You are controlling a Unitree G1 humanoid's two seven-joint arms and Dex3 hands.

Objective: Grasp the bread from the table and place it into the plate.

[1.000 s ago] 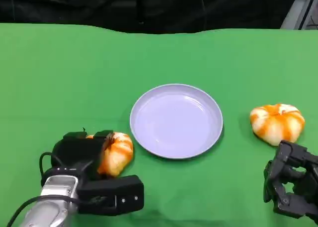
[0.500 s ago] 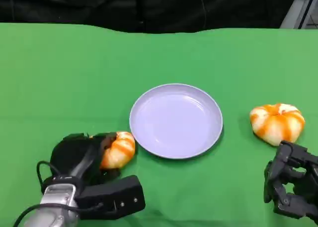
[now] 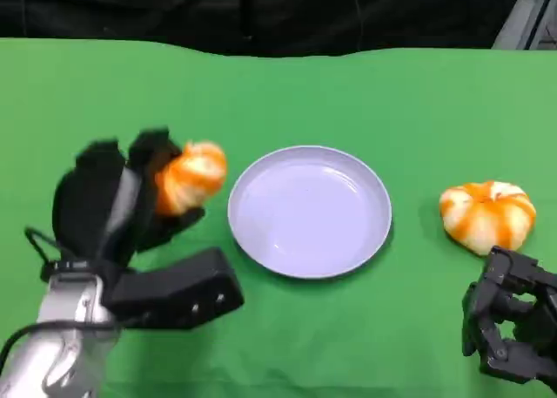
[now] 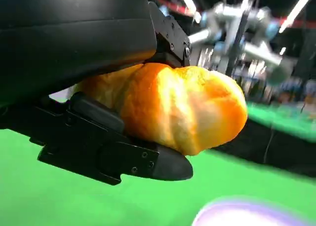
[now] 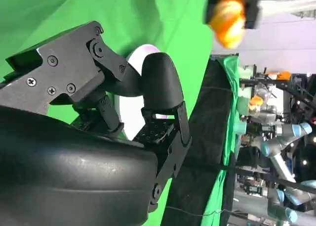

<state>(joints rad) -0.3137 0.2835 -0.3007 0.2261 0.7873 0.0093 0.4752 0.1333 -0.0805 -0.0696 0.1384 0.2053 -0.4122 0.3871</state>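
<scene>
Our left hand [image 3: 113,202] grips an orange-striped bread roll [image 3: 190,177], lifted off the green tabletop [image 3: 348,93] and hanging just beside the left rim of the lavender plate [image 3: 309,211], which holds nothing. We judge the coming move to be a short carry toward the plate's middle, over that rim. A second roll [image 3: 486,215] lies near the right edge, close to our right hand [image 3: 513,328], whose fingers curl in, holding nothing.

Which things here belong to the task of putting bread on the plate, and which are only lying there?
Belong to the task:
bread, held up by the left hand
plate

Only lying there:
second bread, near the right hand
green cloth
</scene>
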